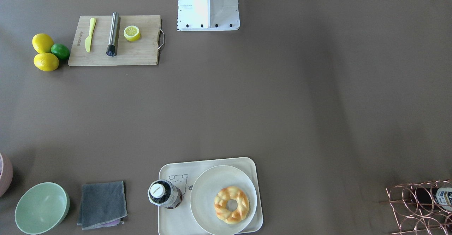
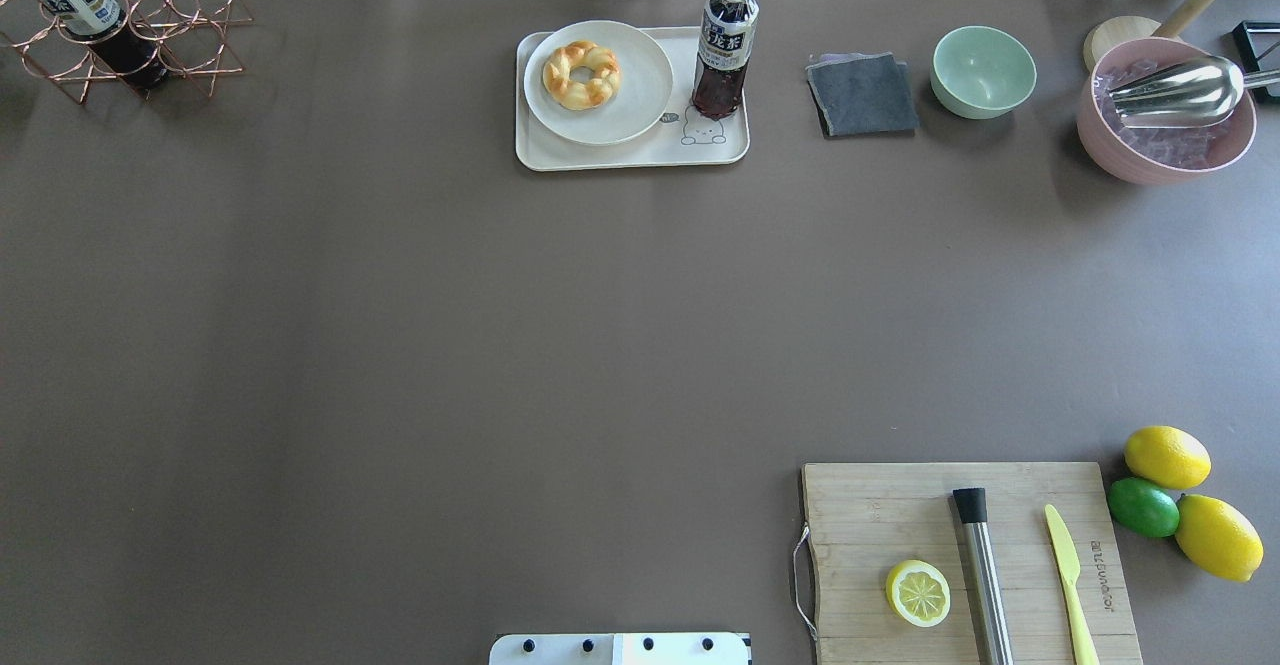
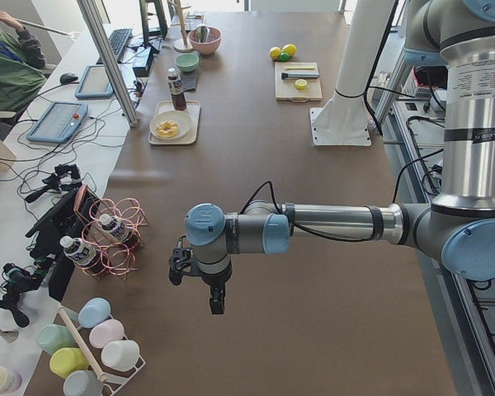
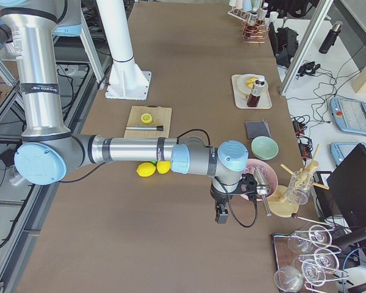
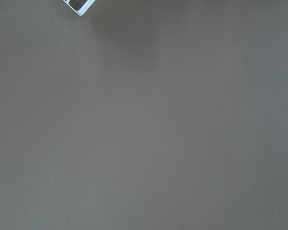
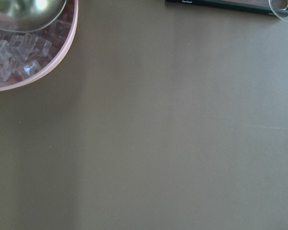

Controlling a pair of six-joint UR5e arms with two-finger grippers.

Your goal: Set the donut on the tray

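The braided golden donut (image 1: pixel 231 205) lies on a round white plate (image 1: pixel 208 185), which sits on the cream tray (image 1: pixel 168 224) with the bear drawing. It also shows in the overhead view (image 2: pixel 581 74), on the tray (image 2: pixel 620 157) at the table's far edge. Neither gripper shows in the overhead or front views. The left gripper (image 3: pixel 217 304) hangs over bare table at the table's left end, far from the tray; I cannot tell if it is open or shut. The right gripper (image 4: pixel 220 215) hangs at the right end near the pink bowl; I cannot tell its state either.
A dark tea bottle (image 2: pixel 722 45) stands on the tray beside the plate. Grey cloth (image 2: pixel 862 95), green bowl (image 2: pixel 983 71), pink ice bowl with metal scoop (image 2: pixel 1165 115), copper wire rack (image 2: pixel 120 35), cutting board (image 2: pixel 900 505) with lemon half, steel rod, yellow knife; lemons and a lime (image 2: pixel 1143 507).
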